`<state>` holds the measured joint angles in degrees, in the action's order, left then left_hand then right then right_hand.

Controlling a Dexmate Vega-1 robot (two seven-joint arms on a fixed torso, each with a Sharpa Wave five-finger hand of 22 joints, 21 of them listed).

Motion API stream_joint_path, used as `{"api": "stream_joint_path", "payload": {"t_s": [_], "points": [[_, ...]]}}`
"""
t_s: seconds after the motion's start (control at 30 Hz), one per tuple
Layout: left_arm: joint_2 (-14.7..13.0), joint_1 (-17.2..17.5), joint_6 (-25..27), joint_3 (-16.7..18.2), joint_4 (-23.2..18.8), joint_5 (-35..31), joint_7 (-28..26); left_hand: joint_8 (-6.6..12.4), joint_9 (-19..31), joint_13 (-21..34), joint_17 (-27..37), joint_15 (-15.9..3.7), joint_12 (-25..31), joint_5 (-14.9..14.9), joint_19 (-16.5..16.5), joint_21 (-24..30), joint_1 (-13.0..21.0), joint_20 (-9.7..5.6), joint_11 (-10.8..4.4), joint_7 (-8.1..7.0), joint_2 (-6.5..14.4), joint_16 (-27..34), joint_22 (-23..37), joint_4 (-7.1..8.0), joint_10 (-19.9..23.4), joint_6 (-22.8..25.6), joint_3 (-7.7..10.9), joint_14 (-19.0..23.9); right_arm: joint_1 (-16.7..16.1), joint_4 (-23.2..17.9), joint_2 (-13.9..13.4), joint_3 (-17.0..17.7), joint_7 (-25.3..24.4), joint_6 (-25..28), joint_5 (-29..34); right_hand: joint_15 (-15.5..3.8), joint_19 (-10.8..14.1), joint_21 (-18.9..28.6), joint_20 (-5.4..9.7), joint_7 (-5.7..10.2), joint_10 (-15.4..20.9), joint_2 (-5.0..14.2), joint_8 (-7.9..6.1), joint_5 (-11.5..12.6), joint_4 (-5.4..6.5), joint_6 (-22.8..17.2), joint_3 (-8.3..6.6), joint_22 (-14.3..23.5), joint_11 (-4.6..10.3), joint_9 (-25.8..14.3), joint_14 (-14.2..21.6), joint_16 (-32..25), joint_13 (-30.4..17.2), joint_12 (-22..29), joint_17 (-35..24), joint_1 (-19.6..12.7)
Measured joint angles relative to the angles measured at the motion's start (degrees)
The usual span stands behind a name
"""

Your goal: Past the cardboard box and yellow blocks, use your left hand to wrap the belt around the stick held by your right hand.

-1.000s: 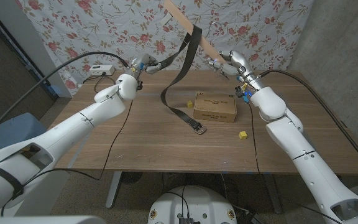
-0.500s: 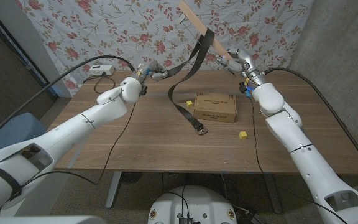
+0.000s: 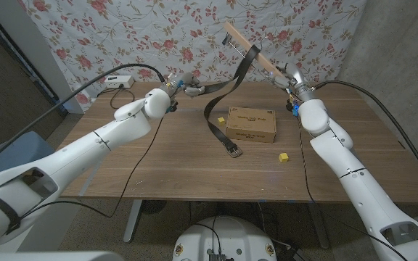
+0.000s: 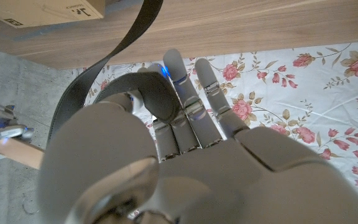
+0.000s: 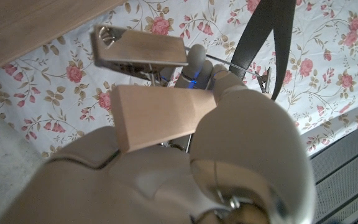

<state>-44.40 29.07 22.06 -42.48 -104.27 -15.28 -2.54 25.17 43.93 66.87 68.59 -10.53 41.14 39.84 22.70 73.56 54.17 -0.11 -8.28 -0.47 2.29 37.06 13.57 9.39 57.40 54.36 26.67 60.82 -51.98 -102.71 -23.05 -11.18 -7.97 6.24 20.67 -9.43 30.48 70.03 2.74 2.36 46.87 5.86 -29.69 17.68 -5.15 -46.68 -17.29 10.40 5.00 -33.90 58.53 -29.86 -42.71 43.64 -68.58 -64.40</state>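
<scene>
In the head view my right hand [image 3: 293,78] grips a flat wooden stick [image 3: 247,45] that slants up and left over the table's far side. A black belt [image 3: 223,90] hangs over the stick. One end runs to my left hand [image 3: 183,84], which holds it above the far edge. The other part drops to the table beside the cardboard box [image 3: 251,125] and ends in a buckle [image 3: 232,151]. A yellow block [image 3: 283,156] lies in front of the box. In the left wrist view my left hand [image 4: 179,124] pinches the belt [image 4: 129,43]. The right wrist view shows the right hand [image 5: 229,130] around the stick [image 5: 157,118].
A white power strip [image 3: 118,81] sits at the table's far left corner. A floral cloth [image 3: 122,29] hangs close behind the table [image 3: 158,167]. A metal clip [image 5: 138,50] is attached to the stick near its upper end. Black cables trail off both arms.
The right hand has moved right and the stick has come lower. The left hand has carried its belt end to the right. The belt's hanging loop has swung toward the box.
</scene>
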Motion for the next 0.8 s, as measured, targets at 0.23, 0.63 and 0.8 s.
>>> {"api": "stream_joint_path", "payload": {"t_s": [0.23, 0.63, 0.8], "points": [[-0.5, 0.7, -1.7, 1.5, -3.3, 1.7, 0.7, -0.05, 0.0, 0.1, 0.3, 0.00, 0.0, -0.1, 0.0, 0.0, 0.0, 0.00, -0.02, 0.19, 0.0, 0.0, 0.0, 0.00, 0.0, 0.2, 0.00, 0.0, -0.6, 0.4, -0.1, -0.5, -1.5, 3.3, 5.4, 0.00, -0.4, 0.0, 0.21, 0.00, 0.0, 0.00, 0.01, 0.0, -0.01, 0.0, 0.01, 0.0, 0.00, 0.0, 0.0, 0.0, -0.1, -0.2, 0.0, 0.0], [0.8, 2.0, -8.1, 5.6, -6.0, 10.5, 1.6, -0.18, 0.0, 0.3, 0.1, 0.20, 0.0, -0.2, -0.3, 0.5, 0.0, 0.31, -0.03, 0.19, 0.0, 0.0, 0.0, 0.00, 0.0, 0.2, -0.01, 0.2, -1.9, 1.0, -0.1, -0.9, -2.7, 4.4, 11.1, 0.00, -0.4, 0.0, 0.22, 0.01, 0.0, -0.01, 0.03, -0.1, -0.08, 0.0, 0.08, 0.0, 0.00, 0.2, 0.0, 0.3, 0.0, -0.4, 0.0, 0.0], [2.2, 2.0, -11.1, 7.1, -6.2, 14.4, 1.6, -0.22, 0.3, 0.4, 0.1, 0.20, 0.0, -0.3, -0.3, 0.5, 0.0, 0.31, -0.03, 0.19, 0.0, 0.0, -0.2, 0.00, 0.0, 0.2, -0.01, 0.2, -2.7, 0.7, -0.5, -1.3, -3.3, 4.4, 14.1, 0.00, -0.6, 0.0, -0.03, 0.01, 0.0, -0.01, 0.04, 0.1, 0.00, 0.0, 0.31, 0.0, 0.00, 0.3, 0.0, 0.4, 0.0, -0.4, 0.0, 0.0]]}}
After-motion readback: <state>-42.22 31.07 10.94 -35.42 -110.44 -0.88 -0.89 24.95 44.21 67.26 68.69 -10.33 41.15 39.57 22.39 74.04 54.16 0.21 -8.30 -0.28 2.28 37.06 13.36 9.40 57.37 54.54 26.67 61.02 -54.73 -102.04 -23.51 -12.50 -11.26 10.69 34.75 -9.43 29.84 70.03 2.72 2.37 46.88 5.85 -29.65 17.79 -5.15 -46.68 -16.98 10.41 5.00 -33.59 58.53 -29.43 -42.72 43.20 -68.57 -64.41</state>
